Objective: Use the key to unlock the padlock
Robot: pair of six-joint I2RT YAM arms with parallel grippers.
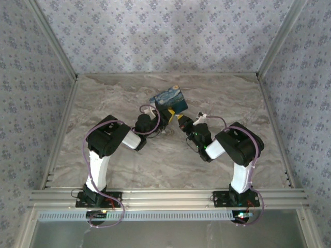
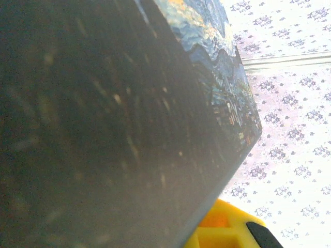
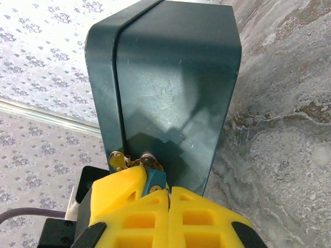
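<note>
A dark teal tin box (image 3: pixel 170 88) with a night-sky painting on its lid (image 1: pixel 172 99) stands at mid-table. A small teal padlock (image 3: pixel 155 180) hangs at its brass latch (image 3: pixel 148 161). My right gripper (image 3: pixel 169 189) is shut right at the padlock, with only a thin metal sliver of the key (image 3: pixel 169 195) showing between its yellow pads. The rest of the key is hidden. My left gripper (image 1: pixel 158 114) sits shut on the padlock. In the left wrist view the box's dark side (image 2: pixel 114 129) hides most of the jaws, and one yellow finger (image 2: pixel 227 230) shows below it.
The marble tabletop (image 1: pixel 119 93) spreads around the box. Patterned walls (image 1: pixel 155 31) with metal posts close in the back and sides. An aluminium rail (image 1: pixel 165 196) runs along the near edge by the arm bases.
</note>
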